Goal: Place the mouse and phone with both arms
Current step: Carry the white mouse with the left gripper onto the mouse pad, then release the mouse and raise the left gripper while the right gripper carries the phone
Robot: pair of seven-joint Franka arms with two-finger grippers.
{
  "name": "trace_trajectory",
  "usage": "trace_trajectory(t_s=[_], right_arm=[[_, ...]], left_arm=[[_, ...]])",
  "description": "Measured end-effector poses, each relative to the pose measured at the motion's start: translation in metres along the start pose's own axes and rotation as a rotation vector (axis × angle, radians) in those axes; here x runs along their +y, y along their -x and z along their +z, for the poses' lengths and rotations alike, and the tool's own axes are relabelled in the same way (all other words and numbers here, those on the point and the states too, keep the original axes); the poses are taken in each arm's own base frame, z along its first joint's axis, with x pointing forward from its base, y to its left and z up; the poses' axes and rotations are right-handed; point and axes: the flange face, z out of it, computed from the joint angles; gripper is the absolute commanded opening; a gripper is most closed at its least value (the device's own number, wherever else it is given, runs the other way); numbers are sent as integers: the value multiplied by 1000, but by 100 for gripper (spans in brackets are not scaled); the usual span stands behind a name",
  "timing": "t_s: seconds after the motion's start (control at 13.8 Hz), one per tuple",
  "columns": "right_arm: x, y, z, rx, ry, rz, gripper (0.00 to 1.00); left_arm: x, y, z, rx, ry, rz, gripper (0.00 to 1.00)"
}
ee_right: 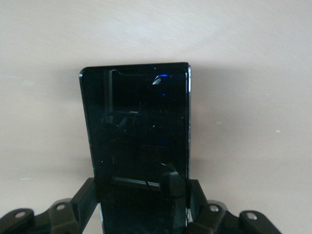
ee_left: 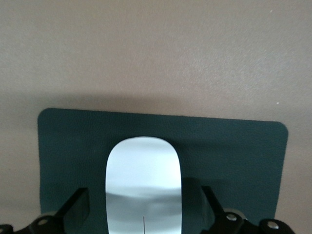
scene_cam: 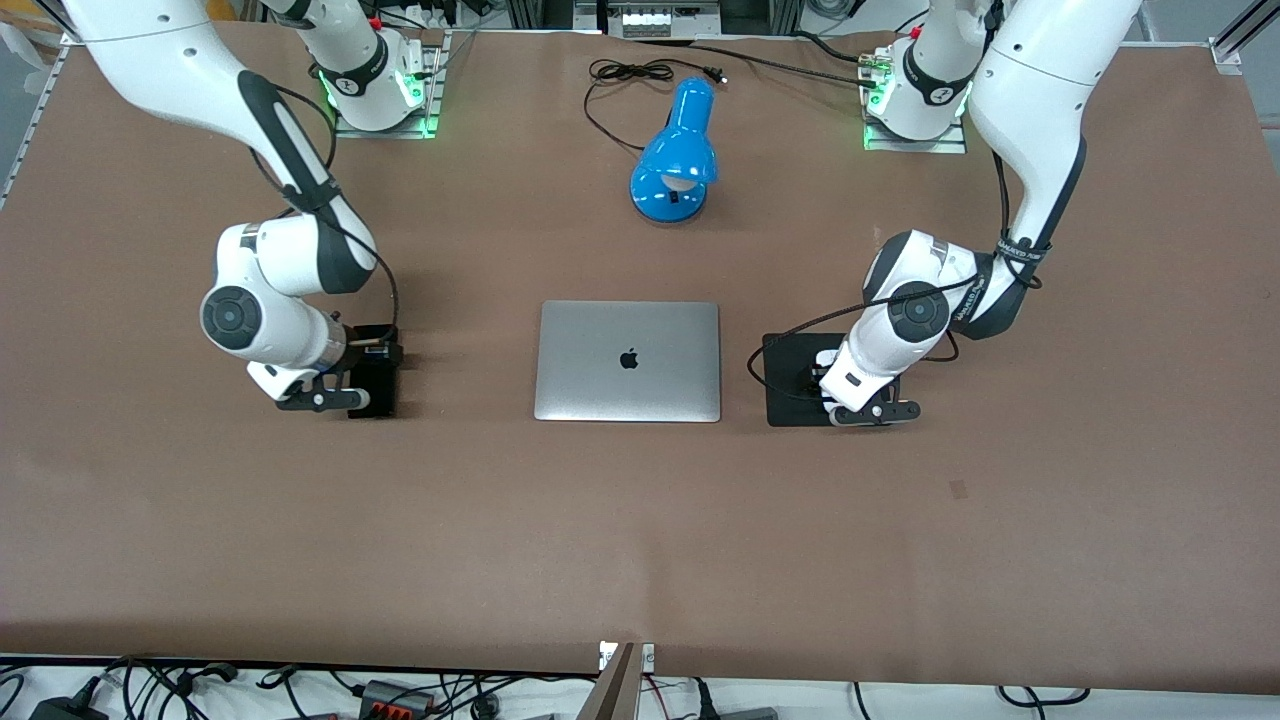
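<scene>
Mouse [ee_left: 144, 187] lies on the black pad [ee_left: 234, 156] between the left gripper's [ee_left: 145, 209] spread fingers [ee_left: 78, 204], untouched. Phone [ee_right: 139, 141] is held above the table [scene_cam: 640, 520] with the right gripper's [ee_right: 141, 195] fingers [ee_right: 87, 192] close against its edges, beside the laptop [scene_cam: 628, 360].

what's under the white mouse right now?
The small glossy white oval mouse lies on the square dark pad, between the left hand's fingers, which stand apart from its sides. The pad lies on brown table. The pad beneath the mouse is covered.
</scene>
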Motion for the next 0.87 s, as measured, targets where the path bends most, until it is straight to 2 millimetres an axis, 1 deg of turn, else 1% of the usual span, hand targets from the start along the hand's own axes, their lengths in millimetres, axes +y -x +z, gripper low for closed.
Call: trace_trajectory(t_s=[0.14, 0.22, 0.29, 0.43, 0.58, 0.65, 0.72, 0.87], right_arm=[[-35, -2, -15, 2, 8, -20, 63], [-51, -1, -17, 4, 7, -20, 63], [-65, 2, -17, 4, 7, -11, 63], [-88, 6, -12, -1, 12, 13, 63], [-102, 8, -3, -8, 16, 31, 64], [-105, 8, 3, -14, 16, 37, 64], [-107, 8, 7, -20, 9, 42, 65], [-113, 7, 14, -21, -11, 51, 65]], left_arm=[[0, -5, -18, -13, -17, -2, 100], [-1, -9, -34, -33, -36, -5, 100], [-1, -14, -55, -56, -58, -9, 100], [-3, -26, -103, -86, -92, -14, 100], [-10, -36, -147, -126, -120, 30, 100], [-20, -41, -164, -152, -130, 60, 100], [-36, -46, -180, -180, -136, 81, 100], [-74, -53, -214, -220, -141, 82, 100]])
